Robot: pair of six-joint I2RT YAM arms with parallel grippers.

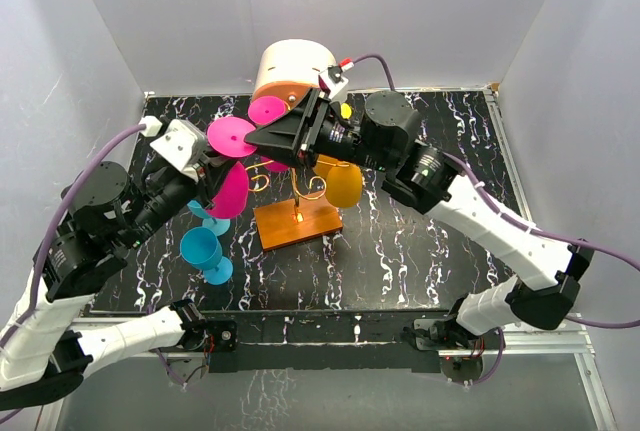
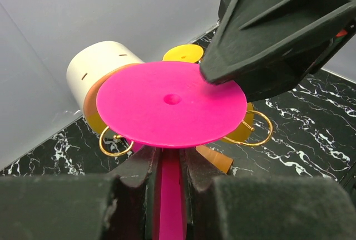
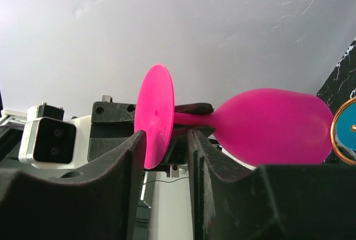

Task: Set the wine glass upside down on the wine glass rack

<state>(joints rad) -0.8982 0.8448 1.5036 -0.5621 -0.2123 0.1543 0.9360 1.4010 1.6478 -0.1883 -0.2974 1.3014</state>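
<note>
handover, we reckon: our left hand (image 2: pixel 169 165) is clamped on the stem of the wine glass (image 1: pixel 232 138), held aloft beside the wine glass rack (image 1: pixel 296 226), so our right hand (image 3: pixel 167 140), fingers apart, can straddle its foot.

Cream cylinder (image 1: pixel 290 59), blue glass (image 1: pixel 203 249), marbled table (image 1: pixel 400 251).

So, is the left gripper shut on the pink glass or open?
Shut on it. The left wrist view shows the left gripper pinching the stem of the pink glass from both sides, just under its round foot.
</note>
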